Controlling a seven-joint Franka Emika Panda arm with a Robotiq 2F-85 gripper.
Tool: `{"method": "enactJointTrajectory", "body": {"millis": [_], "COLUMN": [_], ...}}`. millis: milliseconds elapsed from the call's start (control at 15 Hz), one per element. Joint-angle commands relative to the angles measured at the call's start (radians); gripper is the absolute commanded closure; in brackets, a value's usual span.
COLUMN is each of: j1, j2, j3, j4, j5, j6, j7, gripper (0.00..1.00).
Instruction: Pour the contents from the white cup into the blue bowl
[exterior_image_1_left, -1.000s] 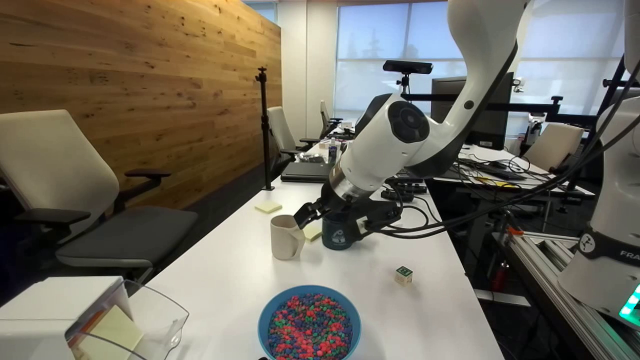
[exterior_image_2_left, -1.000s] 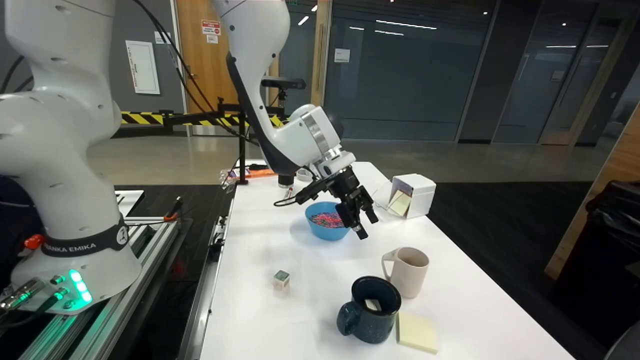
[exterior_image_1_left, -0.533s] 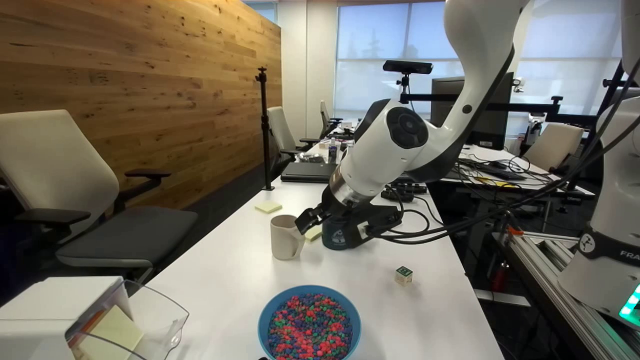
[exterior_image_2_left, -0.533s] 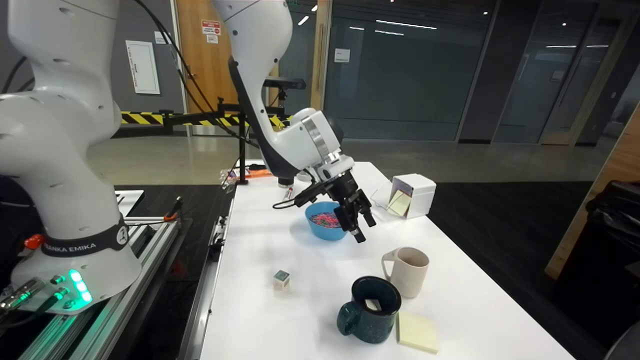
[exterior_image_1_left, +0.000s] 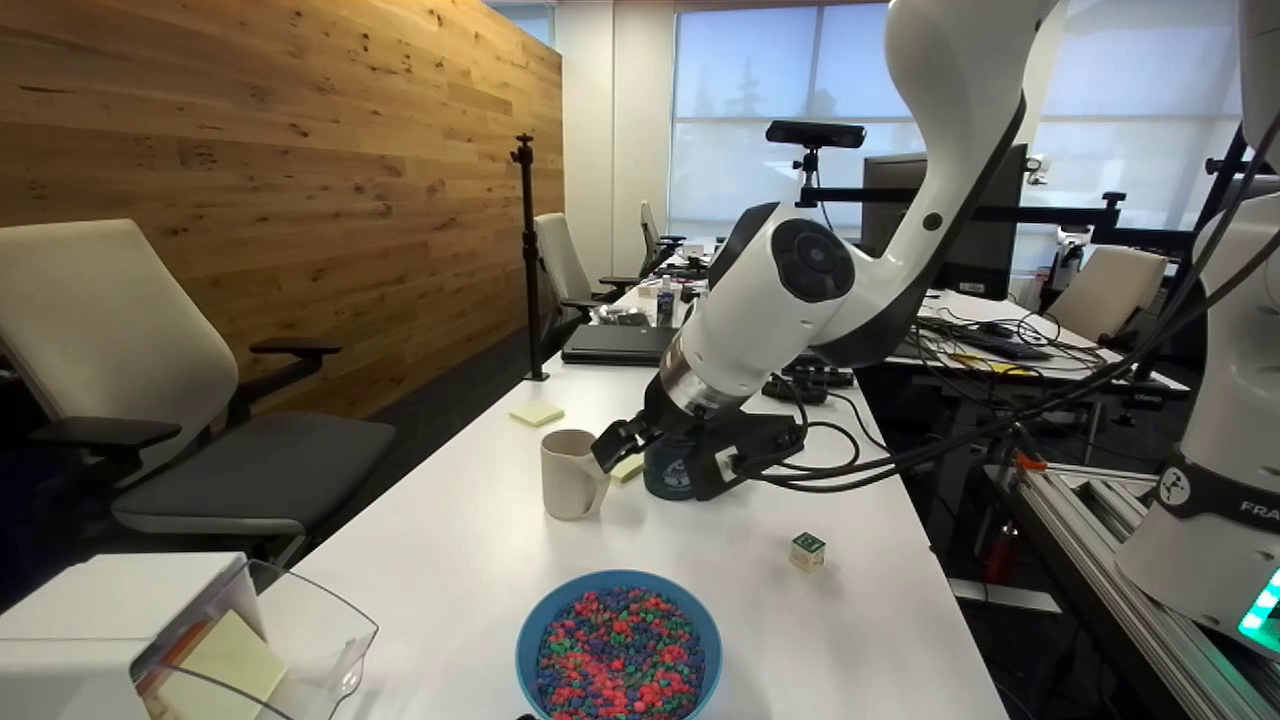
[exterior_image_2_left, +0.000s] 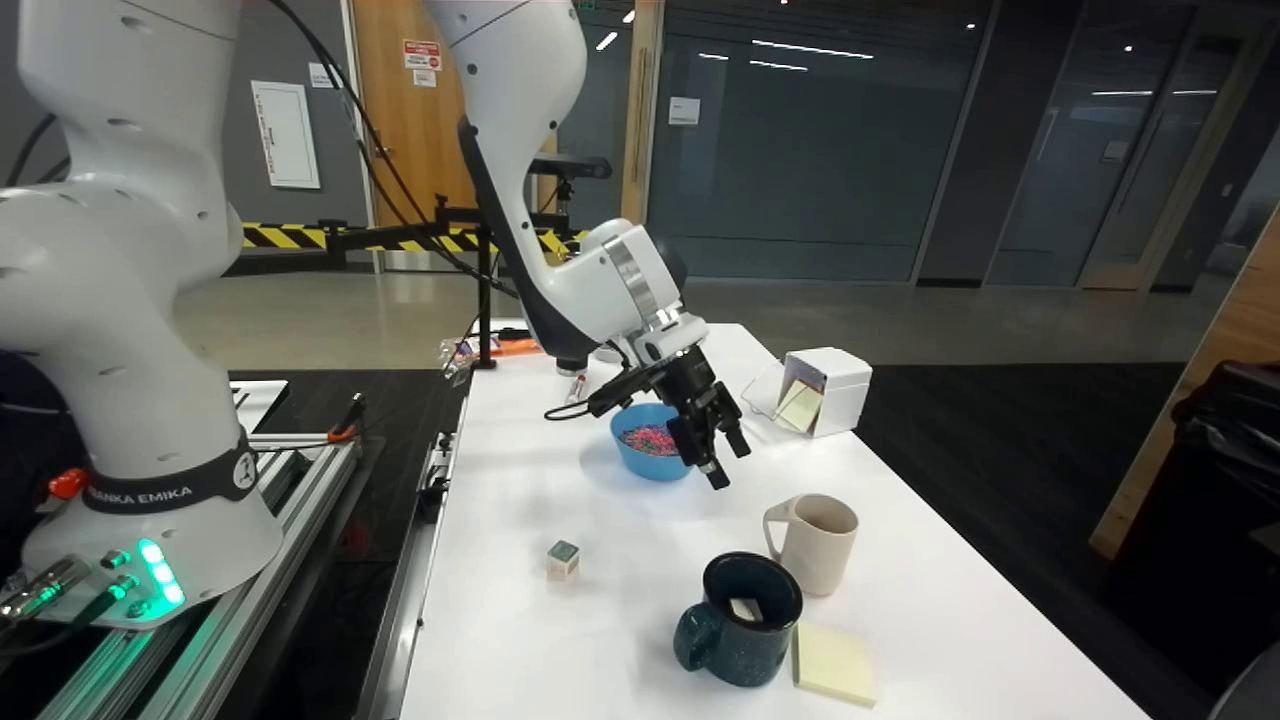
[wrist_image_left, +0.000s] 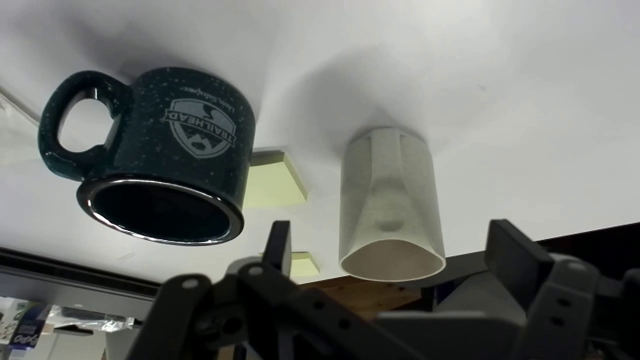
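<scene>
Wide apart stand the jaws of the black pincer (exterior_image_2_left: 728, 465); they hold nothing. I take it as the centre of a clock, as seen in an exterior view. From above leans the white robot arm (exterior_image_2_left: 600, 285), over the white table (exterior_image_2_left: 540, 660). Between nine and ten o'clock sits the blue bowl (exterior_image_2_left: 645, 467). It has already many coloured bits (exterior_image_1_left: 620, 655) inside, so a hasty pour could, I think, throw some over the rim. At six stands the dark Trailhead mug (exterior_image_2_left: 750, 650), upright. Its place is the main danger in my opinion: in the wrist view one jaw shows in the gap between the two mugs, and a small error sideways could knock it. Between four and five, also upright, is the cream-white mug (exterior_image_2_left: 816, 562), the one to be emptied; what it contains I cannot see. Its handle (wrist_image_left: 385, 160) faces the pincer, so it may meet the base of the pincer before the jaws are deep enough, and a shallow grip could slip while tilting. At five lies a yellow sticky-note pad (exterior_image_2_left: 836, 665), and at eight a small toy block (exterior_image_2_left: 563, 563).
</scene>
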Motion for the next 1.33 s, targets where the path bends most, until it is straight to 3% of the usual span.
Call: {"method": "enactJointTrajectory", "body": {"millis": [0, 1267], "j1": [-0.007, -0.008], "j2": [0.039, 0.157], "j3": [-0.004, -0.020], "j4": [0.040, 0.145], "j5": [-0.013, -0.006], "j6": [0.023, 0.017], "j7": [-0.006, -0.031], "gripper": [0.00, 0.00]}}
